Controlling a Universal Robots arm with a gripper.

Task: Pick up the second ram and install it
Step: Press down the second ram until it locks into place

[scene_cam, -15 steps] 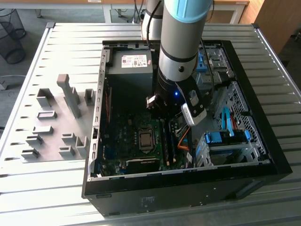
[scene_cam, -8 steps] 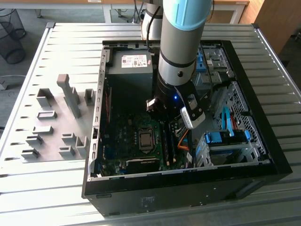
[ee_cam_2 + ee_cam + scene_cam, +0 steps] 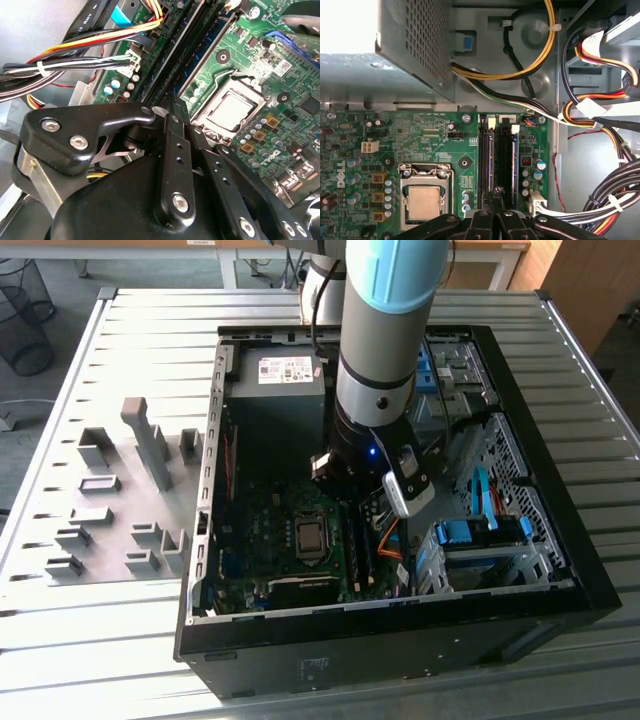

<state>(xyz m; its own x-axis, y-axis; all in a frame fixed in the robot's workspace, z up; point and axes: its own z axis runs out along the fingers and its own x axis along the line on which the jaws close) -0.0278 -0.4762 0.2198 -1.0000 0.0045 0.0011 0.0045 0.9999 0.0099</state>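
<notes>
Tool (image 3: 496, 192) fingertips hidden among slots.

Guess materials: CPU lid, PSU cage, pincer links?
CPU lid: likely plated metal, dull silver sheen. PSU cage: sheet metal, grey, with punched vent holes. Pincer links: matte black, silver screw heads; coated metal or plastic, can't tell.

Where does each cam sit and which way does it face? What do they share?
Exterior view: off the arm, high, looking down on the open PC case on a slatted table; arm reaches in.
First wrist view: on the wrist, straight down at the motherboard; end effector over the RAM slots.
Second wrist view: on the wrist, oblique across the board; end effector links in front.
Shared: CPU socket in both wrist views.
</notes>
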